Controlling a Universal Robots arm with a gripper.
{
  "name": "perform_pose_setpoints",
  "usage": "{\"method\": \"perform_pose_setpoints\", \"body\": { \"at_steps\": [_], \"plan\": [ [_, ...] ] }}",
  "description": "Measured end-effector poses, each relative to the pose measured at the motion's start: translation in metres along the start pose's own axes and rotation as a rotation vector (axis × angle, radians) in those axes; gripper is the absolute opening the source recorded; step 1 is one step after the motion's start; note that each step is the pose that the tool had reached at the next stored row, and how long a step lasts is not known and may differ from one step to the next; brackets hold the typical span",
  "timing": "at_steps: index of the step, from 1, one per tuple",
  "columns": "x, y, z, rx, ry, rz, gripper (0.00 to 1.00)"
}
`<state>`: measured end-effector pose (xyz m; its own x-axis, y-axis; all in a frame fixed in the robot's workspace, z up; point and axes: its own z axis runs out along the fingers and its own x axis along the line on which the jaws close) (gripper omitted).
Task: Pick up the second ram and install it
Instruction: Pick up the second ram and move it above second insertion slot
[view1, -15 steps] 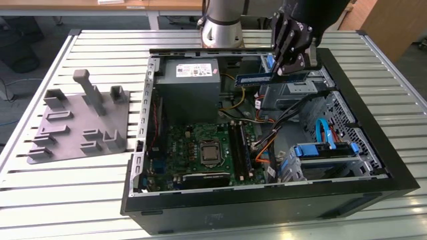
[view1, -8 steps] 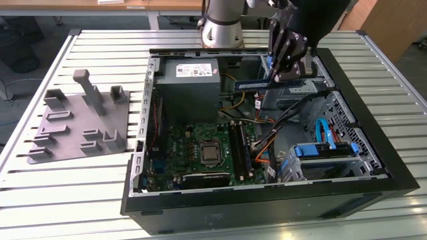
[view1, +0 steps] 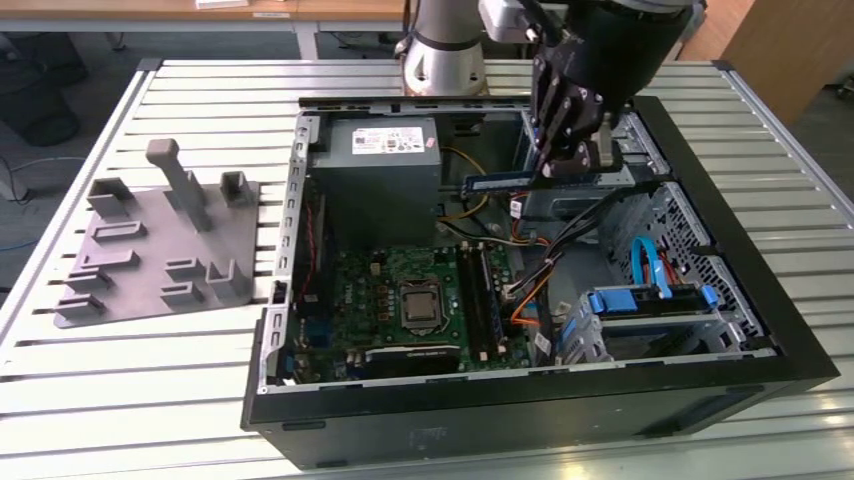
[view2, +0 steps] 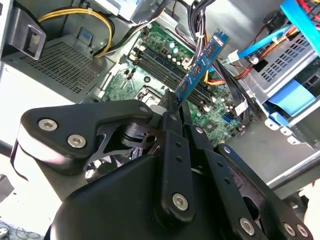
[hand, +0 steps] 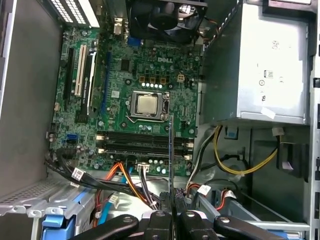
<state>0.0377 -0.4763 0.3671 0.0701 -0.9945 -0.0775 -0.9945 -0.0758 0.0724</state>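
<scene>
The black gripper (view1: 567, 168), built of bolted metal links, is clamped around the middle of the second ram (view1: 505, 181), its 2 fingers pinched against the flat faces. In the second wrist view the second ram (view2: 202, 61) is a thin, narrow blue-green strip studded with dark chips. It hangs inside the open computer case (view1: 747, 345), above the green motherboard (hand: 125, 75) and clear of its long black slots (hand: 140, 142). A boxy grey metal power supply (view1: 374, 160) sits beside it. The case rests on a ribbed pale table (view1: 134, 390) near a grey moulded holder (view1: 160, 240).
</scene>
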Motion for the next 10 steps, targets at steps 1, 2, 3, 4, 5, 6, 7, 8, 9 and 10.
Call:
{"method": "perform_pose_setpoints", "body": {
  "at_steps": [1, 2, 3, 4, 5, 6, 7, 8, 9, 10],
  "plan": [
    [0.001, 0.001, 0.0018, 0.0, 0.0, 0.0, 0.14],
    [0.0021, 0.0025, 0.0037, 0.0, -0.0001, 0.0, 0.14],
    [0.0065, 0.013, 0.0106, 0.0, -0.0001, 0.0, 0.14],
    [0.0084, 0.0156, 0.0123, 0.0, 0.0003, 0.0, 0.14],
    [0.0104, 0.0179, 0.0141, 0.0, 0.0002, 0.0, 0.14],
    [0.012, 0.0206, 0.0161, 0.0, -0.0001, 0.0, 0.14],
    [0.0137, 0.0233, 0.018, 0.0, -0.0001, 0.0, 0.14],
    [0.015, 0.026, 0.02, 0.0, -0.0003, 0.0, 0.14],
    [0.0156, 0.0282, 0.0221, 0.0001, -0.0003, 0.0, 0.14],
    [0.0159, 0.0302, 0.0239, 0.0, -0.0002, 0.0, 0.14]
  ]
}}
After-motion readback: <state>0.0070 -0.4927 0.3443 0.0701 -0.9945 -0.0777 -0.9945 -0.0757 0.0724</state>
